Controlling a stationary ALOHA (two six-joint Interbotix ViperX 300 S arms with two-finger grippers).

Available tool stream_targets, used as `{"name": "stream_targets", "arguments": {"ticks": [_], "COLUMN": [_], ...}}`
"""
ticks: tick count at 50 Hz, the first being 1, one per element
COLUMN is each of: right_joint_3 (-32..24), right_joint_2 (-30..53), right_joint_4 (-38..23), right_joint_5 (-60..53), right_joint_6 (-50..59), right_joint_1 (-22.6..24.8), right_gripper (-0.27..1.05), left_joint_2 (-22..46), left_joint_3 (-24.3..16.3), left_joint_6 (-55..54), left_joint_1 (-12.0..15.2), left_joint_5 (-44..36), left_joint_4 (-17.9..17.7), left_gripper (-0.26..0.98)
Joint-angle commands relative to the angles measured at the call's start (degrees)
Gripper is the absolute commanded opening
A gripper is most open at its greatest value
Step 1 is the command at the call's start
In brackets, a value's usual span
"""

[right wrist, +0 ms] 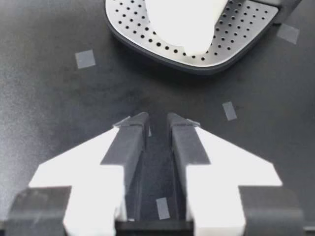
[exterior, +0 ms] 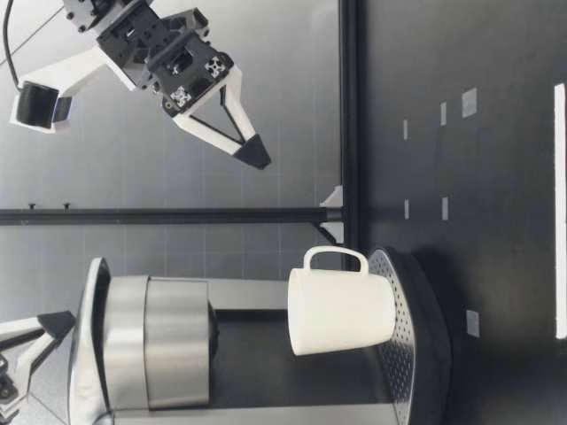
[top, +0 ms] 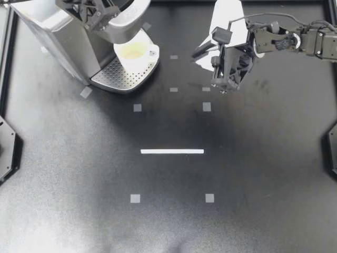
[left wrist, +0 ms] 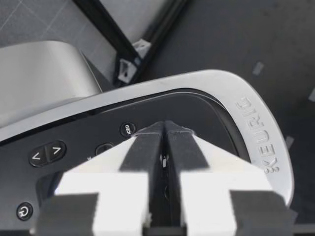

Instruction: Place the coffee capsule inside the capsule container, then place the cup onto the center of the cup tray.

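1. The black table [top: 79, 184] fills my overhead feed.
2. The silver coffee machine [top: 58, 37] stands at the far left corner. Its brew head [exterior: 168, 341] hangs above the drip area.
3. My right gripper [top: 202, 51] hovers in the air over the far right part of the table, well apart from the machine. In its wrist feed the fingers [right wrist: 130, 142] are only partly closed with a clear gap between the pads, and they hold nothing.
4. My left gripper [top: 100, 22] sits over the top of the brew head. Its pads [left wrist: 147, 147] are pressed flat against each other with nothing between them, just above the dark button panel [left wrist: 74, 152]. I cannot tell whether they touch it.
5. The perforated cup tray [top: 118, 74] lies at the foot of the machine.
6. The white cup [top: 134, 52] stands upright on the cup tray under the brew head, its handle [exterior: 337, 257] turned toward my right side.
7. A white strip [top: 172, 151] lies flat near the table's middle.
8. Small grey tape squares [top: 137, 107] are dotted around it.
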Motion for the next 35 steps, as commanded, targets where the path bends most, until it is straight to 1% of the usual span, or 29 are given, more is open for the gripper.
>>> {"name": "stream_targets", "arguments": {"ticks": [1,10,21,28,35], "right_joint_3": [-0.88,-0.79,-0.7,-0.53,-0.44], "right_joint_2": [-1.32,-1.23,-1.32,-1.32,-1.32], "right_joint_4": [0.18,0.18,0.18,0.18,0.18], "right_joint_5": [-0.18,-0.18,-0.18,-0.09,-0.18], "right_joint_6": [0.09,0.09,0.09,0.09,0.0], "right_joint_1": [0.62,1.23,1.23,1.23,1.23], "right_gripper": [0.3,0.3,0.3,0.3,0.3], "left_joint_2": [-0.44,-0.09,1.67,2.29,2.11], "left_joint_3": [-0.62,-0.62,-0.53,-0.18,0.44], "left_joint_6": [0.0,0.18,0.44,0.18,-0.18], "left_joint_1": [0.62,1.76,1.93,2.2,3.25], "left_joint_5": [-0.26,-0.26,-0.26,2.11,3.43], "left_joint_4": [0.44,0.62,0.79,0.79,0.79], "left_gripper": [0.08,0.08,0.08,0.08,0.08]}}
